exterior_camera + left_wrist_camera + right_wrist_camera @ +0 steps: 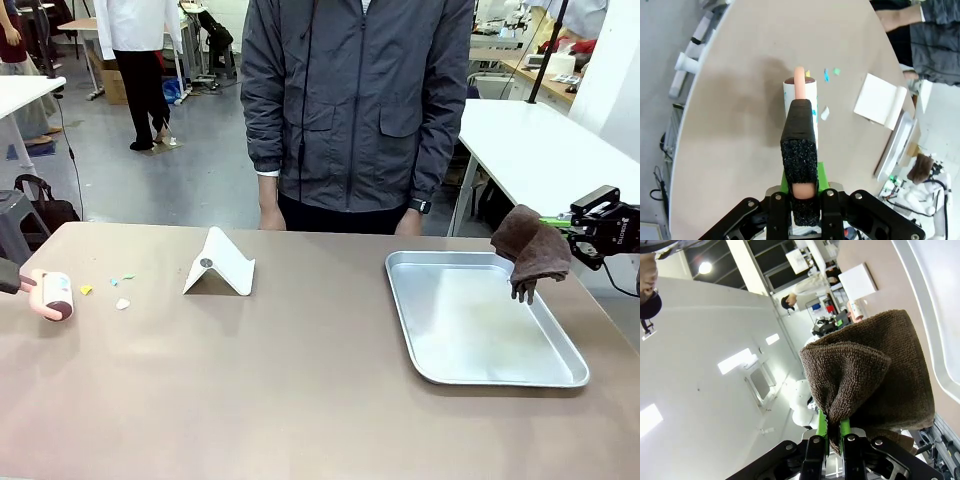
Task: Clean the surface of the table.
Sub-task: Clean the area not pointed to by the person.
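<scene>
The brownish table point(300, 390) carries a few small paper scraps point(122, 303) in yellow, green and white near its left end. My left gripper point(12, 280) comes in at the left edge, shut on the pink handle of a lint roller point(57, 293) that lies close to the scraps. In the left wrist view the gripper point(800, 120) clamps that handle, with the roller point(800, 97) pointing at the scraps point(826, 75). My right gripper point(555, 224) hangs over the tray's far right corner, shut on a brown cloth point(530, 248). Green pads point(823, 426) pinch the cloth point(875, 380).
A silver metal tray point(397, 290) lies on the right half of the table. A white folded stand point(220, 265) sits left of centre, just past the scraps. A person in a grey jacket point(355, 110) stands at the far edge, hands down.
</scene>
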